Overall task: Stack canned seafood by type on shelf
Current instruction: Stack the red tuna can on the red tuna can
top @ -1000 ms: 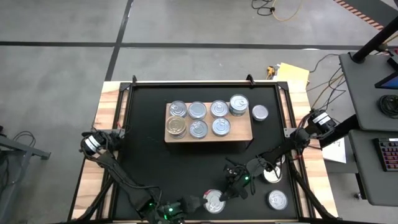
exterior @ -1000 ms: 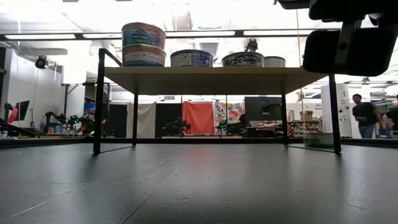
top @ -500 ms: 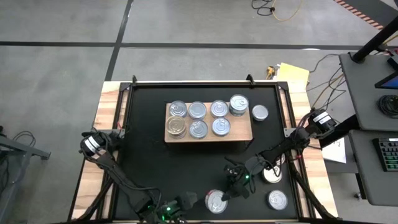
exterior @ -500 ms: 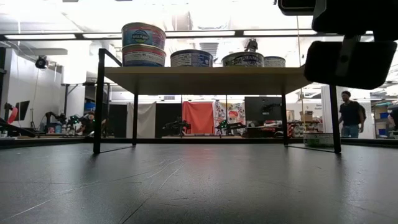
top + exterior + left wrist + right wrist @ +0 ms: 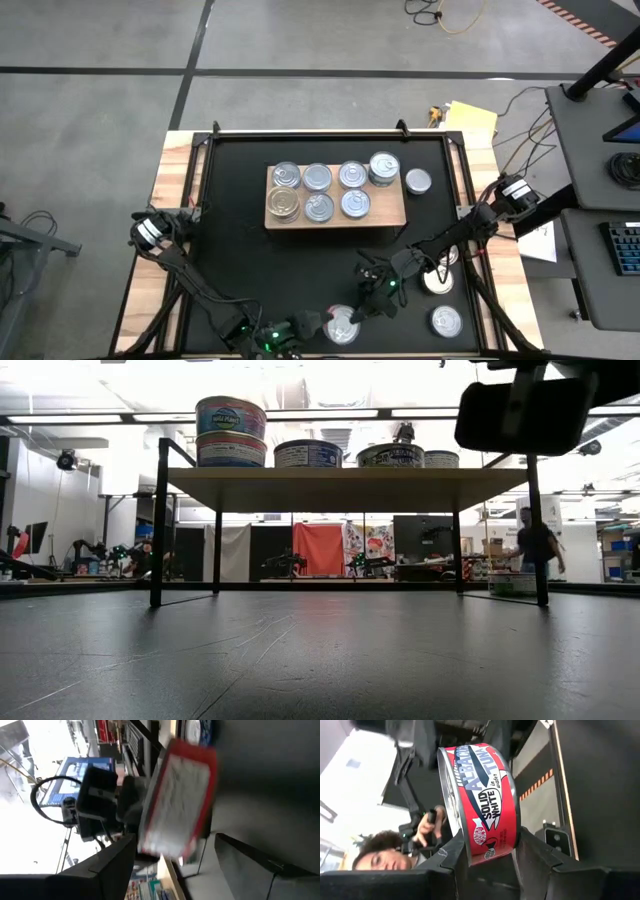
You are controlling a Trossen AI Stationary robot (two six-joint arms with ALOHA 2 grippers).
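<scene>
A black mat [image 5: 240,250] covers the wooden worktop [image 5: 165,190] — a person [image 5: 535,550] stands in the room beyond it.

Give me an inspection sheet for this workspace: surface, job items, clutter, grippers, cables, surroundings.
Surface: black mat on a wooden table.
Job's things: wooden shelf carries seven cans seen from above; the low view shows one two-high stack. Four loose cans lie on the mat, the last partly under the right arm.
Clutter: nothing seen.
Grippers: right gripper shut on a red-labelled tuna can, raised near the front edge; left gripper open beside it.
Cables: loose cords on the floor and beside the table.
Surroundings: desk with keyboard; a person walks in the background.
</scene>
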